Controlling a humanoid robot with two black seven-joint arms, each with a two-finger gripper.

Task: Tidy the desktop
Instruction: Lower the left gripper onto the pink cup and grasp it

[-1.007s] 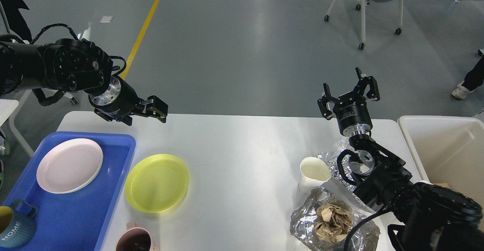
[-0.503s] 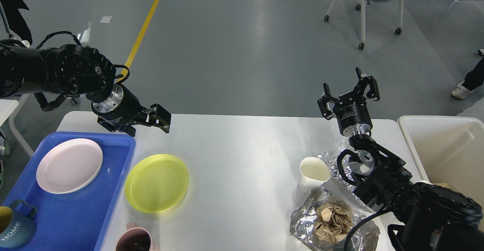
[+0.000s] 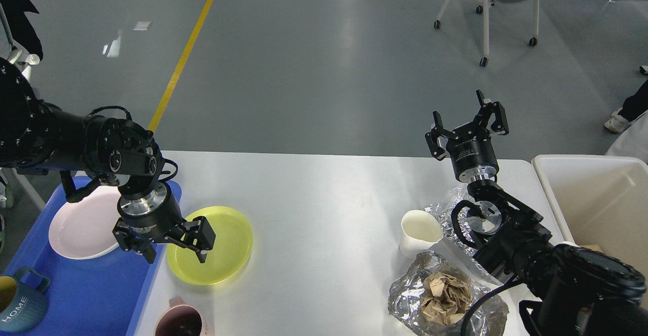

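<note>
The white desktop (image 3: 324,199) spans the view. A yellow plate (image 3: 223,247) lies on it at the left, beside the blue tray (image 3: 91,290). My left gripper (image 3: 174,252) is open, pointing down over the yellow plate's left rim, one finger toward the tray, one over the plate. A pink plate (image 3: 81,227) and a blue mug (image 3: 17,303) sit in the tray. A pink cup (image 3: 179,321) stands at the front edge. My right gripper (image 3: 468,123) is open and empty, raised above the table's far right.
A white paper cup (image 3: 419,232), crumpled foil (image 3: 445,209) and a foil piece holding brown paper (image 3: 445,295) lie at the right. A cream-white bin (image 3: 602,199) stands beside the table's right end. A wheeled chair (image 3: 491,2) stands on the floor beyond.
My left arm has swung down and toward me from the table's far left edge to just over the yellow plate's left rim. The right arm has not moved.
</note>
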